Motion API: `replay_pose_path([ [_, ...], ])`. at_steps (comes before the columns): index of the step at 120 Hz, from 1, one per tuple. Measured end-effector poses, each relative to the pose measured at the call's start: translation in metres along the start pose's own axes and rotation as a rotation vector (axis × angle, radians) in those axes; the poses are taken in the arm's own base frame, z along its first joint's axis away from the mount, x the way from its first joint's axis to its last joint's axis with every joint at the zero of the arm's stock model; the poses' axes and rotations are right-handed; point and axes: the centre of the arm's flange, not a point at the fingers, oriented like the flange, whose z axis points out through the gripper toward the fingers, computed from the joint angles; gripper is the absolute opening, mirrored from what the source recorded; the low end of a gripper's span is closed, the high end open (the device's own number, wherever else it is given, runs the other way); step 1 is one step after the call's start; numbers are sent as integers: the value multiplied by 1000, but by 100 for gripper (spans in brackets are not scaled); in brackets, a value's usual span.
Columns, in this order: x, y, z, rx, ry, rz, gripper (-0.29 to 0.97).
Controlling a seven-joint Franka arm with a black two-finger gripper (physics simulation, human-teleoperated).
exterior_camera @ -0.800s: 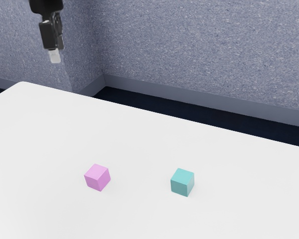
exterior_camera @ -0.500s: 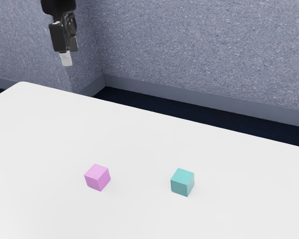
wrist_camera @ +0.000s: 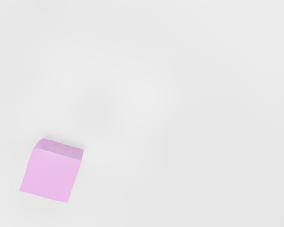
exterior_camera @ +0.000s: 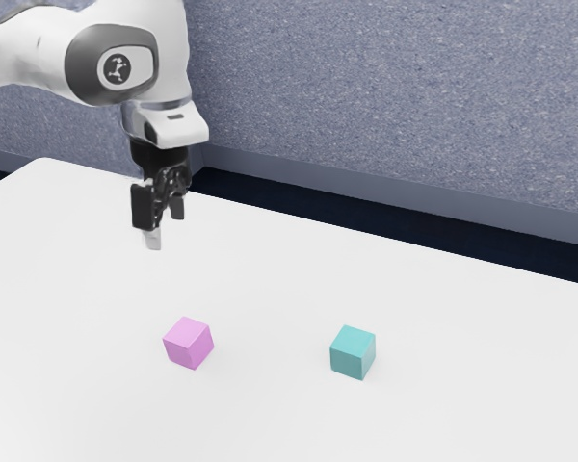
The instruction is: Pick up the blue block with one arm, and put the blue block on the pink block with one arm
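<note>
From my station, I see the white-and-grey robot arm (exterior_camera: 106,63) coming in from the exterior view's upper left, bent over the far-left part of the table. Its black two-finger gripper (exterior_camera: 152,236) points down and hangs in the air above the tabletop, holding nothing. It is side-on to the exterior camera, so I cannot tell whether it is parted or closed.

The small teal-blue cube (exterior_camera: 353,351), which is the task's blue block, sits flat on the table toward the exterior view's right, well apart from the gripper. The small pale pink cube (exterior_camera: 188,343) stands at about the same depth, to the exterior view's left of the blue one, with bare table between them. The pink cube is nearer the gripper, in front of it and slightly to the exterior view's right. My wrist camera shows that same pink cube (wrist_camera: 50,171) on the table, off to one side of the hand and not beneath it.

The wide, smooth white table (exterior_camera: 433,298) is plain and matte, with a rounded far corner at the exterior view's left. In the wrist view the tabletop (wrist_camera: 180,118) carries a faint soft shadow. Behind the table a speckled blue-grey wall (exterior_camera: 385,87) turns an inner corner. A paler grey baseboard (exterior_camera: 366,185) runs along its foot, and a strip of dark navy floor (exterior_camera: 395,223) shows between baseboard and table edge.
</note>
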Motion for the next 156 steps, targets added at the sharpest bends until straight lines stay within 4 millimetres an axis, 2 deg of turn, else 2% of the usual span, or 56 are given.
replay_pose_path([
  [18, 33, -15, 24, -1, 31, 80, 68],
  [26, 53, -22, 28, 5, 46, 120, 68],
  [35, 79, -35, 42, -4, 56, 160, 68],
  [47, 101, -44, 50, -5, 80, 193, 68],
  [81, 169, -38, 70, 13, 100, 259, 68],
  [93, 193, -45, 80, 10, 103, 259, 68],
  [104, 208, -62, 85, 31, 97, 258, 68],
  [110, 214, -69, 95, 31, 79, 261, 68],
  [126, 232, -71, 112, 64, 9, 297, 68],
  [156, 243, -86, 156, 28, -18, 284, 68],
])
